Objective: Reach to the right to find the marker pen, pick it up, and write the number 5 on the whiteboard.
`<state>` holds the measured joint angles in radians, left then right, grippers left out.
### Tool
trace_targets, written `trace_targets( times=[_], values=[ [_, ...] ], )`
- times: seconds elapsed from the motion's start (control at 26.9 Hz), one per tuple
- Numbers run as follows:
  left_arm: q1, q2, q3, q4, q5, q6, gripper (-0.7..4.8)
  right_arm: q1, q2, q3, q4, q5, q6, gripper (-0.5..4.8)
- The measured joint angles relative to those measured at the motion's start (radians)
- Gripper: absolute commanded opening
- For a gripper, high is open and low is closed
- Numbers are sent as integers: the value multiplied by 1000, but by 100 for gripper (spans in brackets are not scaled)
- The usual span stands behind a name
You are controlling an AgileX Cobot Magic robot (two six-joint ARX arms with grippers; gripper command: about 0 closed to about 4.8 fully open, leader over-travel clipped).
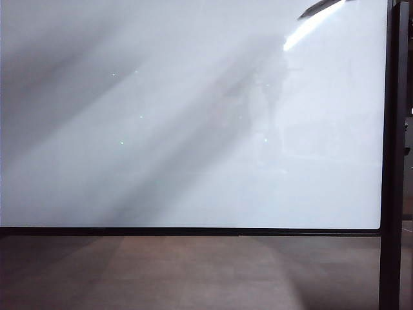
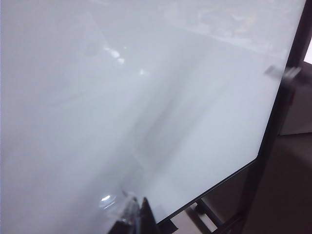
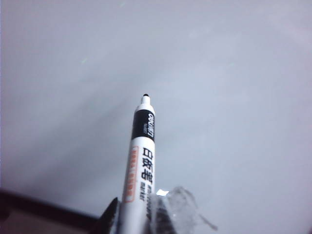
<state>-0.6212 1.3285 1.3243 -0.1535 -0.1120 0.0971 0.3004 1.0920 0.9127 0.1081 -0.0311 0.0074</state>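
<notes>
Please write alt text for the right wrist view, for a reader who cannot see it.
The right gripper holds a marker pen, its uncapped dark tip pointing at the blank whiteboard. The tip seems not to touch the board, and no writing shows.

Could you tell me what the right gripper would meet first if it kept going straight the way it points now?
Most likely the whiteboard: the right gripper holds the marker pen tip-first towards it, so the tip would touch first. The remaining gap is unclear.

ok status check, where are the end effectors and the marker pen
Right end effector shut on marker pen, tip off whiteboard. Left end effector empty, state unclear. Board blank.
</notes>
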Motion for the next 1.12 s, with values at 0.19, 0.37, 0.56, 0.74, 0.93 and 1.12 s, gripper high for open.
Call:
trace_targets(
  times=[0.19, 0.37, 0.56, 0.74, 0.93, 1.12],
  values=[
    [0, 2, 0, 16, 1, 0, -5, 61, 103, 1, 62, 5, -5, -6],
    [0, 21, 0, 30, 2, 4, -5, 68, 209, 69, 66, 8, -6, -6],
    [0, 34, 0, 30, 3, 4, -5, 67, 312, 223, 23, 26, -15, -6],
    [7, 45, 0, 23, 2, 45, -5, 68, 393, 357, -122, 51, -43, -6],
    [7, 51, 0, 31, 2, 68, -5, 68, 399, 357, -124, 77, -98, -6],
    [7, 61, 0, 37, 3, 68, -5, 68, 426, 357, -121, 83, -122, -6]
  ],
)
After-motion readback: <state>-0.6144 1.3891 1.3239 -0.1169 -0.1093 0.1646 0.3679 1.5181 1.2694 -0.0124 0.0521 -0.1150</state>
